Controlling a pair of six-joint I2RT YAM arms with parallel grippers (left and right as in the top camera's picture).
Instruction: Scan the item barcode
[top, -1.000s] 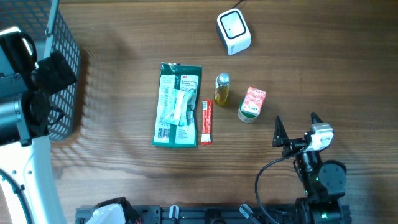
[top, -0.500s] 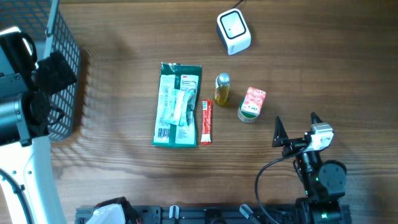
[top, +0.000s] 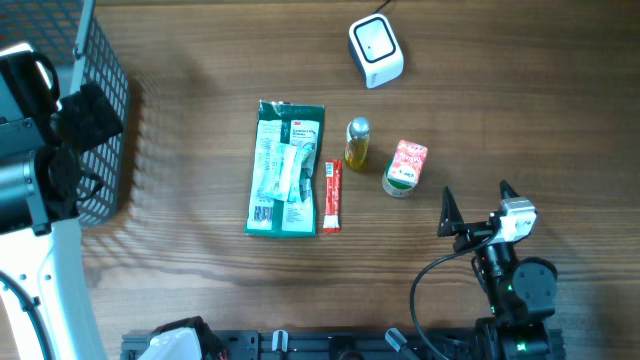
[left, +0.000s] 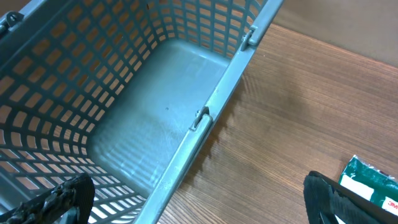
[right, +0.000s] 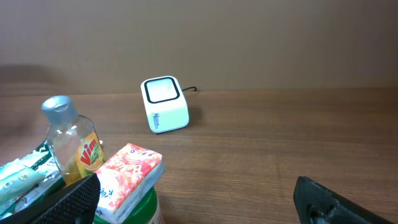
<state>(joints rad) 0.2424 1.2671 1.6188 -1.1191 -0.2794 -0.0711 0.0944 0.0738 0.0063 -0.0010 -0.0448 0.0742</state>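
A white barcode scanner (top: 375, 50) stands at the back of the table, also facing the right wrist camera (right: 165, 104). Several items lie mid-table: a green 3M packet (top: 286, 168), a red stick sachet (top: 332, 196), a small Vim bottle (top: 357, 143) and a red tissue pack (top: 408, 160) resting on a green-lidded tub (right: 144, 208). My right gripper (top: 477, 203) stands open and empty just right of the tissue pack (right: 127, 173). My left gripper (left: 199, 205) hangs open and empty over the basket's right rim (left: 205, 118).
A grey-blue mesh basket (top: 100, 120) with nothing in it sits at the far left. A corner of the green packet (left: 373, 180) shows in the left wrist view. The scanner's cable runs off the back edge.
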